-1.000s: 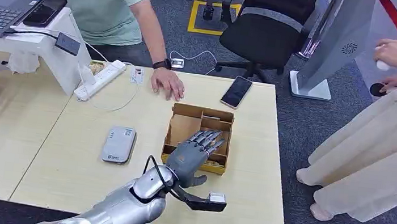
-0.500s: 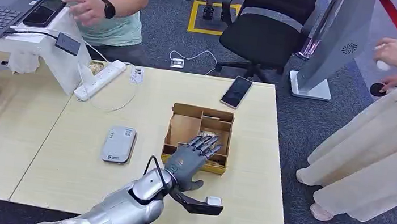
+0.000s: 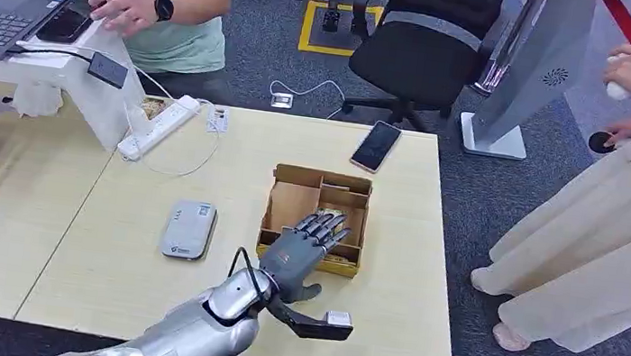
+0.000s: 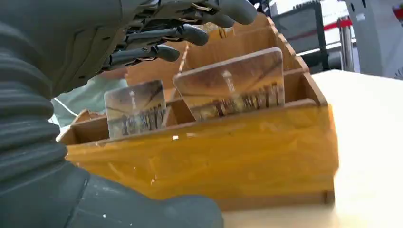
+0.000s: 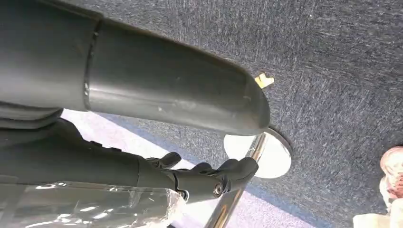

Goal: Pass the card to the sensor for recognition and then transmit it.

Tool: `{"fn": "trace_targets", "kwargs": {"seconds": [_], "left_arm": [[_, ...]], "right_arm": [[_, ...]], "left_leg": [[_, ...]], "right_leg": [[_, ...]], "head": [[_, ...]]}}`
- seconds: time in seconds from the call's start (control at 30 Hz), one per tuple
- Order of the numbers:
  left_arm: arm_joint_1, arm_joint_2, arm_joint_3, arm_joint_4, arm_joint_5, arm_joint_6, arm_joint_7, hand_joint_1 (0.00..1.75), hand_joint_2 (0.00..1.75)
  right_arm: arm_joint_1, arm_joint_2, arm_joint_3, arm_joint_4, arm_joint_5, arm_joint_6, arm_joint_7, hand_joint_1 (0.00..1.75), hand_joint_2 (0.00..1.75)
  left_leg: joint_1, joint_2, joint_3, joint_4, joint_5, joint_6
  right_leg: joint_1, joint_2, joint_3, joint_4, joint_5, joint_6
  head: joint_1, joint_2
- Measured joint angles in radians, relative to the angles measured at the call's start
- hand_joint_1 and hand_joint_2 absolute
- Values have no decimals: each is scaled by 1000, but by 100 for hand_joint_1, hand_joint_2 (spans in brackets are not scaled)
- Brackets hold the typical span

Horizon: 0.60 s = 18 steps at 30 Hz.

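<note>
Far left, a person's hand rests on a phone atop a white stand. Grey card sensor lies flat on the table, left of the cardboard box. Left hand hovers over the box's near compartments, fingers spread, holding nothing. Two cards stand upright inside, leaning, just under the fingertips. Right hand hangs above carpet, fingers extended; its grasp cannot be told.
</note>
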Motion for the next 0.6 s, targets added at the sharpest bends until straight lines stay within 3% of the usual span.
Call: {"fn": "trace_targets", "kwargs": {"seconds": [0.3, 0.6], "left_arm": [[-3, -1, 0, -2, -1, 32, -1, 0, 175], [-5, -1, 0, -3, -4, 17, -11, 0, 175]], "right_arm": [[0, 0, 0, 0, -3, 0, 3, 0, 0], [1, 0, 0, 0, -13, 0, 4, 0, 0]], "left_leg": [[0, 0, 0, 0, 0, 0], [0, 0, 0, 0, 0, 0]], "right_leg": [[0, 0, 0, 0, 0, 0], [0, 0, 0, 0, 0, 0]], "head": [[0, 0], [0, 0]]}}
